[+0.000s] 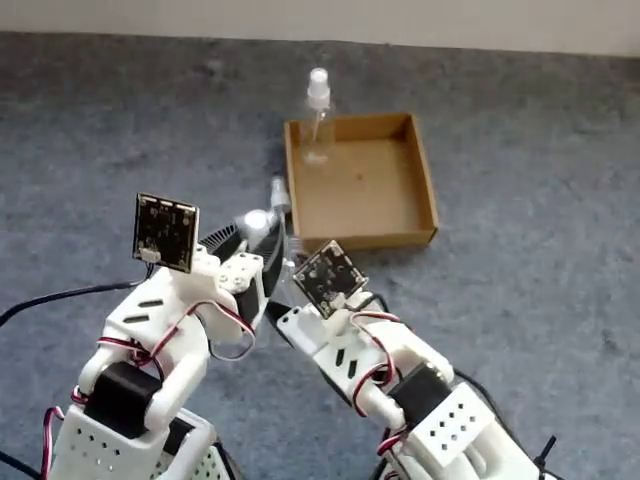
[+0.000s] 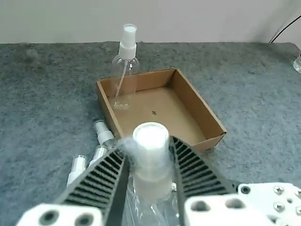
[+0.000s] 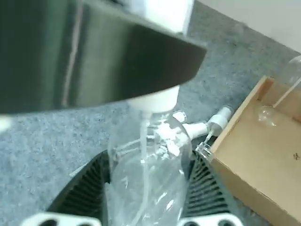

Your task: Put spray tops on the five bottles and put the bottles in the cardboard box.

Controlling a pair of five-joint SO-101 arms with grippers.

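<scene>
- Clear thin-walled plastic bottle (image 3: 143,160) sits between the two arms, near the front wall of the shallow brown cardboard box (image 1: 425,200). The right end effector (image 3: 148,181) is clamped around its body.
- Left end effector (image 2: 150,149) is clamped on the white plastic spray top (image 2: 150,136) at the bottle's neck.
- Likely empty, light and slick. The walls probably dent (squeeze gently), and the cap looks the stiffer hold for twisting.
- Second clear sprayer-capped bottle (image 2: 126,66) stands in the box's far corner, with floor free beside it.
- Loose white spray tops (image 2: 101,133) lie on the grey felt-like tabletop (image 1: 520,300) beside the box, easy to knock.

Box (image 1: 372,192) mostly free, upright bottle (image 1: 318,135) apparently inside its far corner, spray tops (image 2: 102,133) alongside
</scene>
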